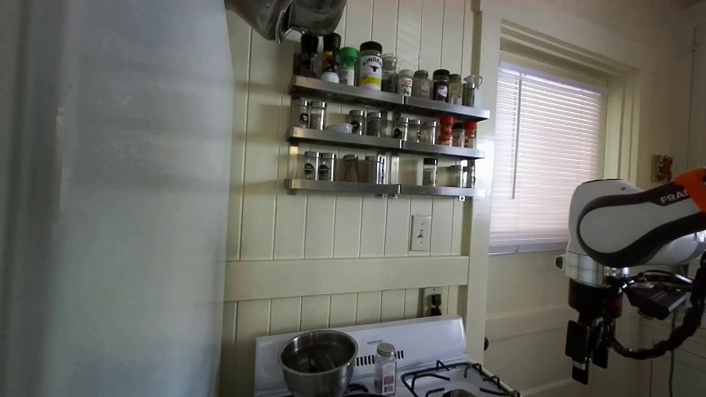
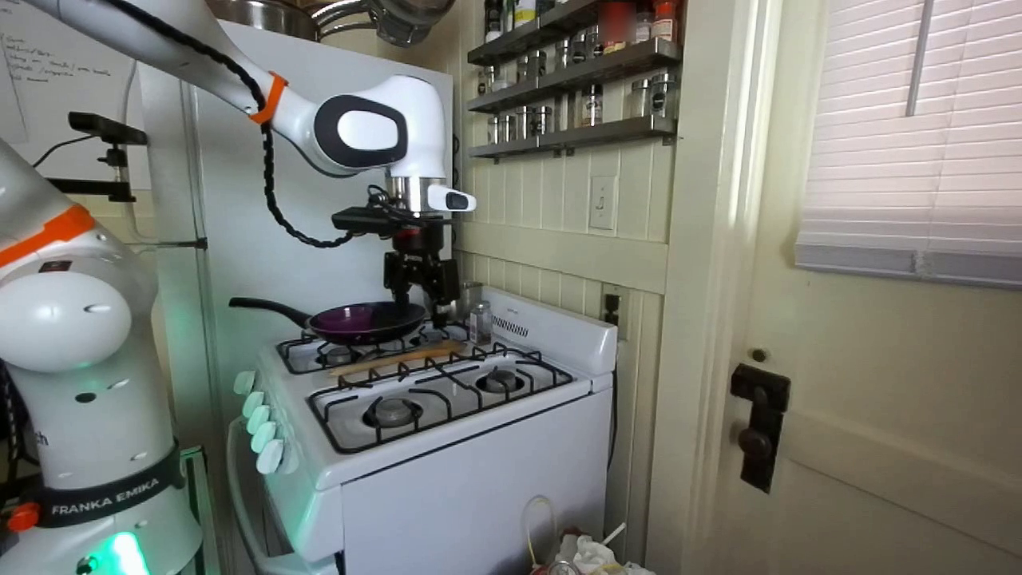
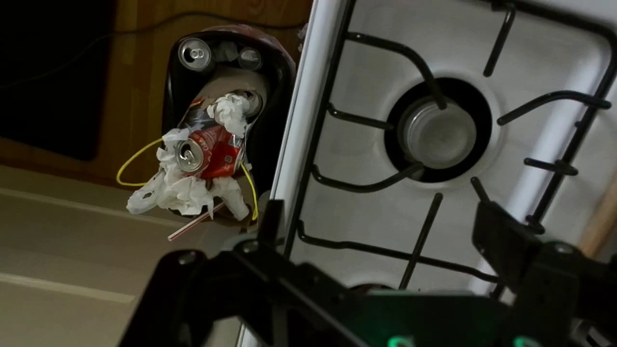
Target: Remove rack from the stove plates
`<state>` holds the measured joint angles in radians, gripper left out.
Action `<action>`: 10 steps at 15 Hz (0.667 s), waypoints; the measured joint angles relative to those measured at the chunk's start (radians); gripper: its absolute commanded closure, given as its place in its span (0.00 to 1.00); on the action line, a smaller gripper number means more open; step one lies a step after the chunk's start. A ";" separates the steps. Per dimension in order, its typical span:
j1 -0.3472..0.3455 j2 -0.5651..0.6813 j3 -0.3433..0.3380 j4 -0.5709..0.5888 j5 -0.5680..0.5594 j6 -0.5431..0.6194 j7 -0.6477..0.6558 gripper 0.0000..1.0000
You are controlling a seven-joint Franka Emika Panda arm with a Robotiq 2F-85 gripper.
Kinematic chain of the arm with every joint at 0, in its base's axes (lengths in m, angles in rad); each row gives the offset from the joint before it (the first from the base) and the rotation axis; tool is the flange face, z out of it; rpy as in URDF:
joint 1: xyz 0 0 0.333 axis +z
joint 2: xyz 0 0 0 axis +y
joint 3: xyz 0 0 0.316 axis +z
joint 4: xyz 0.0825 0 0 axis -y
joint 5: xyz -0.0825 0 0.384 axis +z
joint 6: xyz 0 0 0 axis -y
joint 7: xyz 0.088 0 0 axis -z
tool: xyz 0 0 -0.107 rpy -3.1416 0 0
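Your gripper (image 3: 380, 217) fills the bottom of the wrist view, its two fingers (image 3: 501, 241) spread wide apart; in an exterior view its tips hang above the cooker (image 2: 471, 471), apart from the rack (image 3: 426, 227). That rack lies flat on the stove plates (image 3: 361, 86), on the side nearest the door (image 2: 894, 447), framing two burners (image 2: 394, 412) with its prongs turned inward. Its long axis runs front to back, from the control knobs (image 2: 257, 418) toward the backguard (image 2: 551, 329); in your wrist view the same line slants from the top down and leftward, one short end bar at the upper right and the lower part covered by your gripper. Along its outer side, the long bar follows the cooker's side edge closely, and past that edge your room opens over the bin (image 3: 272, 120) beside the cooker, toward the door. On the inner side you have less: a wooden utensil (image 2: 391, 361) lies just beside the rack, nearly parallel, and you cannot tell whether they touch. Near the inner rear corner stands a glass jar (image 2: 481, 323), in front of the backguard, and farther over sits a frying pan (image 2: 343, 327), its handle pointing away from the rack. Spice shelves (image 2: 559, 73) project from the wall (image 2: 551, 204) well above the back end.
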<state>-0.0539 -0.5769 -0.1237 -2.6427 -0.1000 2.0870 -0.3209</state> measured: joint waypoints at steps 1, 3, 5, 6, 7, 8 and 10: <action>0.002 0.012 0.002 0.001 -0.001 0.000 0.000 0.00; 0.002 0.022 0.002 0.004 -0.002 0.000 0.000 0.00; 0.002 0.022 0.002 0.006 -0.003 0.000 0.000 0.00; 0.002 0.022 0.001 0.006 -0.003 0.000 0.000 0.00; 0.003 0.024 0.001 0.006 -0.002 0.000 0.000 0.00; 0.004 0.030 0.001 0.006 -0.002 0.000 0.000 0.00; 0.011 0.056 0.001 0.007 -0.002 0.000 -0.002 0.00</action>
<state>-0.0432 -0.5210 -0.1225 -2.6359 -0.1019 2.0870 -0.3233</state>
